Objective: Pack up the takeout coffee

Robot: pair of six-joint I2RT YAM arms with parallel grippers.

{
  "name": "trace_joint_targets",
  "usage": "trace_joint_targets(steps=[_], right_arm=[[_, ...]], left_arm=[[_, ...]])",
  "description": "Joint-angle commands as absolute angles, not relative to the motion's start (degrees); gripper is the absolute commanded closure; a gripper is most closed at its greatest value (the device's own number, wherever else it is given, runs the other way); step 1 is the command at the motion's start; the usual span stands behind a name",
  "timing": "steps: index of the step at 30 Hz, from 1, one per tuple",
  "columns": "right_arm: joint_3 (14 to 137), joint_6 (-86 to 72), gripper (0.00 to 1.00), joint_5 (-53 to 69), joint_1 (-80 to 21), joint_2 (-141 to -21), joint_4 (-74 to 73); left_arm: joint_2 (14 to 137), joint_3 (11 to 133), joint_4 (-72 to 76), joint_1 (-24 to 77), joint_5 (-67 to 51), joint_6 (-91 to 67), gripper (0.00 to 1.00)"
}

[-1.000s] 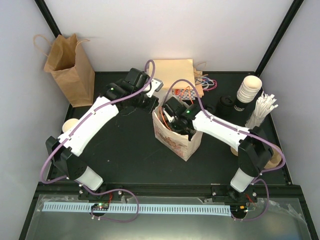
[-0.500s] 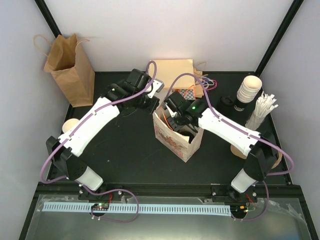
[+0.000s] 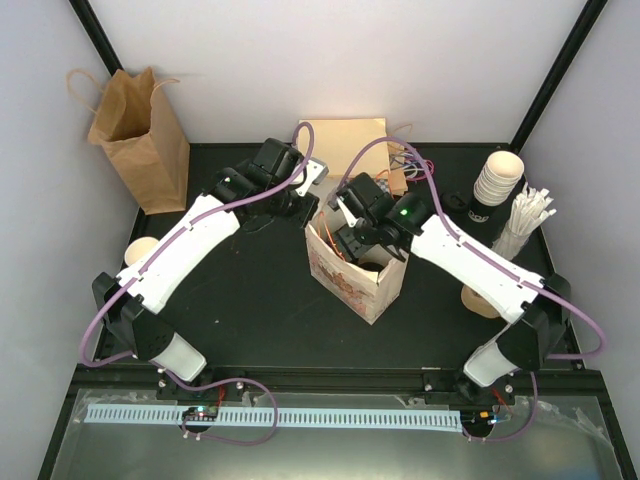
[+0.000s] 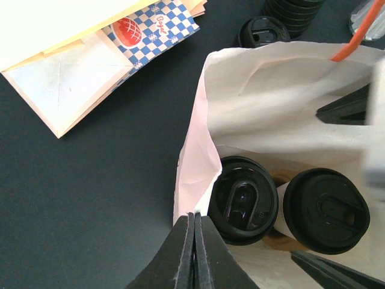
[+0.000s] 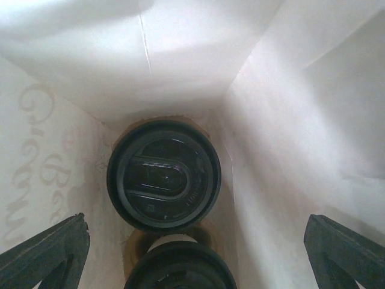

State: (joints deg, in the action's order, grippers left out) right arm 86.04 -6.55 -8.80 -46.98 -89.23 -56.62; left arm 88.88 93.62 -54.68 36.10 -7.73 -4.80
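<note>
A white printed paper bag [image 3: 352, 272] stands open mid-table. Inside it stand two takeout coffees, cream cups with black lids [image 4: 243, 198] [image 4: 325, 209]; from above they show as one lid [image 5: 163, 176] and a nearer one [image 5: 179, 270]. My left gripper [image 3: 312, 207] is shut on the bag's left rim [image 4: 192, 174], pinching the paper between its fingertips [image 4: 194, 218]. My right gripper [image 5: 195, 226] hangs open over the bag's mouth, above the cups and touching neither. Its fingers [image 5: 45, 256] stand wide apart.
A brown paper bag [image 3: 140, 130] stands at the back left. Flat bags and sleeves [image 3: 345, 140] lie behind the white bag. Stacked cream cups [image 3: 497, 178], black lids [image 3: 455, 208] and white straws [image 3: 525, 222] are at the right. A cream cup [image 3: 140, 250] stands by the left arm.
The right arm has lifted and drawn back from deep in the bag, with its gripper open throughout. The left gripper has kept its hold on the rim.
</note>
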Motion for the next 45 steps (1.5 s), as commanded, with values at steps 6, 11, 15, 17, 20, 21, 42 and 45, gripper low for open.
trace_joint_targets(steps=[6,11,15,17,20,21,42,45], right_arm=[[92.8,-7.3,0.00,-8.3,-47.3,-84.2,-61.0],[95.9,-7.3,0.00,-7.8,-47.3,-82.1,-62.8],[97.6,-7.4,0.00,-7.5,-47.2,-80.2,-63.5],[98.1,-7.5,0.00,-7.4,-47.2,-78.9,-63.2],[97.6,-7.6,0.00,-7.6,-47.2,-76.1,-61.8],[97.1,-7.8,0.00,-7.8,-47.3,-75.2,-61.3],[87.7,-9.2,0.00,-9.2,-47.2,-58.4,-52.3],[87.1,-9.3,0.00,-9.2,-47.2,-57.4,-53.0]], left_arm=[[88.8,94.6,-57.8,36.5,-6.1,-5.8,0.98],[88.9,94.8,-57.9,36.5,-5.6,-6.1,0.98],[88.9,94.8,-58.3,36.5,-3.3,-6.6,0.98],[88.7,94.9,-58.7,36.3,-1.9,-6.6,0.99],[88.3,94.9,-59.6,36.0,0.2,-6.4,0.98],[88.1,94.9,-59.9,35.8,0.9,-6.5,0.98],[82.5,94.0,-57.8,33.2,-10.3,-10.7,0.45],[80.1,93.7,-58.2,32.7,-11.0,-12.4,0.36]])
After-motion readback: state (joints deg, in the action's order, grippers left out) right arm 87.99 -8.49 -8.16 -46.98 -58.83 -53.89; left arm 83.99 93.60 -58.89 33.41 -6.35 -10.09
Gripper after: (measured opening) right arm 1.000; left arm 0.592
